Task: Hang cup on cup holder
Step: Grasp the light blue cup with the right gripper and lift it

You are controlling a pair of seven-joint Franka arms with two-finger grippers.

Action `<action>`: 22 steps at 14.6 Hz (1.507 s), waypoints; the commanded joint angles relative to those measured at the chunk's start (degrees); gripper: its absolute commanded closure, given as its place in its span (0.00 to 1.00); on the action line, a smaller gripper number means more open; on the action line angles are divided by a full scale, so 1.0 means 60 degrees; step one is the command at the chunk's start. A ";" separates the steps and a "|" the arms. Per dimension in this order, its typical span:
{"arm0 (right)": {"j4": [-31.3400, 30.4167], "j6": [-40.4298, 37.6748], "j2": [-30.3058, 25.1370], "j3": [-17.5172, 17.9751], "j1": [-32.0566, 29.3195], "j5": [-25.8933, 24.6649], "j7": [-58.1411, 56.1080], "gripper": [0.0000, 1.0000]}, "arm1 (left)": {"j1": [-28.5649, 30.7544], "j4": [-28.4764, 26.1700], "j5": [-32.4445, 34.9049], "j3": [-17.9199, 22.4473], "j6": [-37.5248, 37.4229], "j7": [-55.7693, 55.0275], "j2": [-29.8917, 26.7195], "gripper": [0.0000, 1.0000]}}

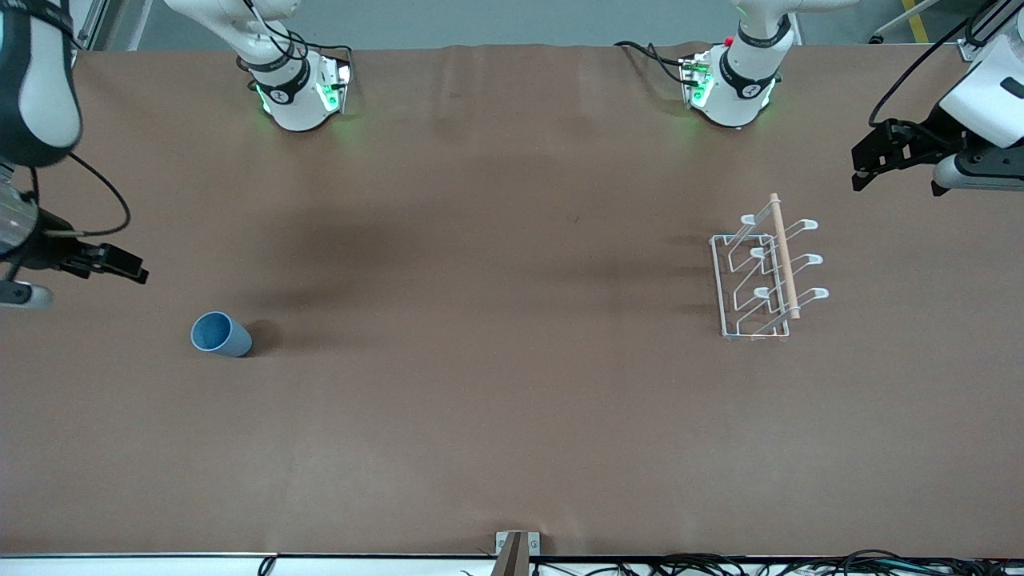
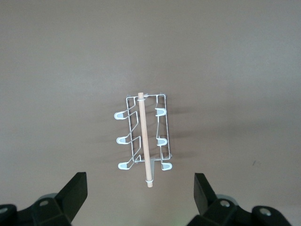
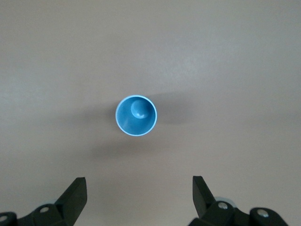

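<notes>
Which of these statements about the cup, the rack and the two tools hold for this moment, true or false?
1. The cup stands upright on the table, mouth up. True.
2. The cup hangs on a prong of the cup holder. False: it sits on the table toward the right arm's end, far from the holder.
3. The right tool is open and holds nothing. True.
4. The left tool is shut on the holder's wooden rod. False: it is open, above the holder, touching nothing.
5. Every prong of the holder is bare. True.
</notes>
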 commanded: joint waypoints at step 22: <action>0.0106 0.2842 0.3596 0.0175 -0.0422 0.1416 -0.0244 1.00 | -0.0198 0.0243 -0.0104 -0.0125 -0.0063 0.0184 0.0245 0.00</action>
